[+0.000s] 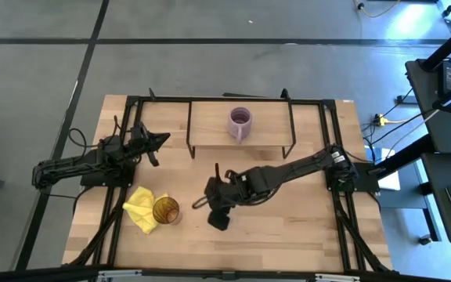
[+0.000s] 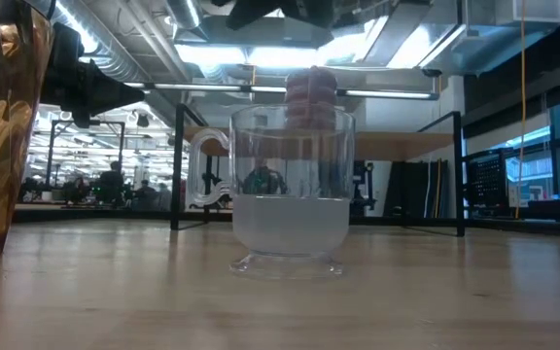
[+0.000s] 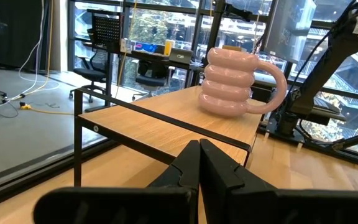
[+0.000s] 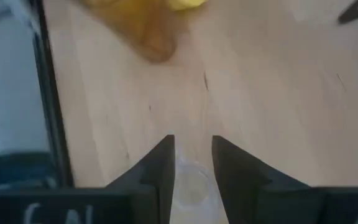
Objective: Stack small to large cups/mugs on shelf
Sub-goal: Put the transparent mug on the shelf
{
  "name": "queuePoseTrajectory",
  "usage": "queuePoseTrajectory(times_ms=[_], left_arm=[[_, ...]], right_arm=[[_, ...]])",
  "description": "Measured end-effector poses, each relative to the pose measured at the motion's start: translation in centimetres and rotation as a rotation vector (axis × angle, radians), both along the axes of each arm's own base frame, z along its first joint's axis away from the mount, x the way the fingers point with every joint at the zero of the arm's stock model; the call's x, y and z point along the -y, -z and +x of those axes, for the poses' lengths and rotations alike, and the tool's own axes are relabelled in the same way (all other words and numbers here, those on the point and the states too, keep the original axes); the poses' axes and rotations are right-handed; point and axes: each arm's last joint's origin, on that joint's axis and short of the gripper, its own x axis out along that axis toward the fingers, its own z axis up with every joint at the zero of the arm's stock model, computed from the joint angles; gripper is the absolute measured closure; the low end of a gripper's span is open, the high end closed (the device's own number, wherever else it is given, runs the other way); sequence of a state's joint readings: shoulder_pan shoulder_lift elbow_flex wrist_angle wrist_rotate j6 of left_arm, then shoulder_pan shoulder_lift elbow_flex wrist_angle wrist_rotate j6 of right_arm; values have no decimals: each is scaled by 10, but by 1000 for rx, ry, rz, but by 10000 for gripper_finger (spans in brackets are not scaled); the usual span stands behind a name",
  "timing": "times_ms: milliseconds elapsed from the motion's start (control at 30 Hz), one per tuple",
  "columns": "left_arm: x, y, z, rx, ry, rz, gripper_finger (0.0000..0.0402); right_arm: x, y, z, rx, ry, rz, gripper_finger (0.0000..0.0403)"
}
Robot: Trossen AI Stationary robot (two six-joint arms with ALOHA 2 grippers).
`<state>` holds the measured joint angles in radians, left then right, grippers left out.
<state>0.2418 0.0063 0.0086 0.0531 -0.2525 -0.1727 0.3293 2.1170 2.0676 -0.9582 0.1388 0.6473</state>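
While right pincer (image 1: 219, 205) hovers above glass cup (image 2: 287, 190), fingers apart, in front of shelf (image 1: 210, 125).
Close squarely on rim before lifting; left pincer (image 1: 156, 141) waits together beside shelf.

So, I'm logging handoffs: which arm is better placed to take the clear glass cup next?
Right. Its claw is partly open above the clear glass cup mid-table; the left claw waits shut beside the shelf.

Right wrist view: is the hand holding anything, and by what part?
No, nothing. The right hand hovers above the clear glass cup, rim below its fingers, cup on the tabletop. There is no contact.
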Motion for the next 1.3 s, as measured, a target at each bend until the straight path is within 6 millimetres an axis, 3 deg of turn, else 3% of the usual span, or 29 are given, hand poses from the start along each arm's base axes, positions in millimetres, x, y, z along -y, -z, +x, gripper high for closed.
queuePoseTrajectory(times_ms=[133, 300, 500, 700, 933, 1300], left_arm=[[0, 0, 0, 0, 0, 0, 401], [0, 0, 0, 0, 0, 0, 401], [0, 0, 0, 0, 0, 0, 401], [0, 0, 0, 0, 0, 0, 401], [0, 0, 0, 3, 0, 1, 401], [0, 0, 0, 0, 0, 0, 401]], right_arm=[[5, 3, 4, -9, 83, 43, 332], [7, 27, 12, -79, 109, 44, 395], [12, 55, 23, -167, 121, 88, 399], [14, 67, 26, -208, 95, 95, 400], [10, 76, 27, -245, 15, 118, 400], [-9, 76, 22, -263, -271, 200, 397]])
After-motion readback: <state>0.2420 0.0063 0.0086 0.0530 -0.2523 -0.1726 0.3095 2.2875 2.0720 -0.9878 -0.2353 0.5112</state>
